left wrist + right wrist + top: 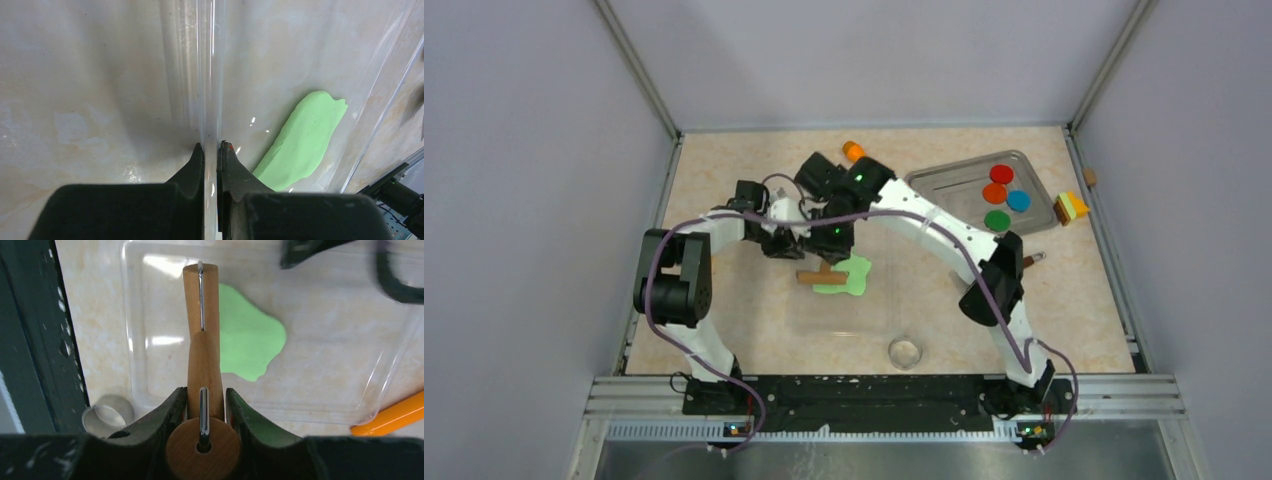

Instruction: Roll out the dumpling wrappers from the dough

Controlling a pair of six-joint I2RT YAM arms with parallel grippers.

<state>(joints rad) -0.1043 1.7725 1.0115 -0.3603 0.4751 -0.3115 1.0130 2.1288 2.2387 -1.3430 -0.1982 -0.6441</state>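
Note:
The light lime-green dough (pixel 854 275) lies as a thin irregular sheet on a clear plastic tray (pixel 844 320). It also shows in the left wrist view (pixel 302 142) and the right wrist view (pixel 247 337). My right gripper (pixel 206 390) is shut on the handle of a wooden roller (pixel 201 290), whose barrel is held over the dough's edge; the roller shows from above (pixel 821 277) under the gripper (pixel 831 250). My left gripper (pixel 211 147) is shut on the clear tray's raised rim (pixel 207 75), left of the dough; from above it is about midway along the tray's left side. No lime-green wrappers are in view.
A metal tray (pixel 944 180) at the back right holds red (pixel 1001 173), orange (pixel 995 193), blue (pixel 1019 200) and dark green (pixel 997 220) discs. A metal ring cutter (pixel 905 352) stands near the front. An orange-tipped tool (pixel 853 151) lies at the back, a coloured block (pixel 1071 207) at the right.

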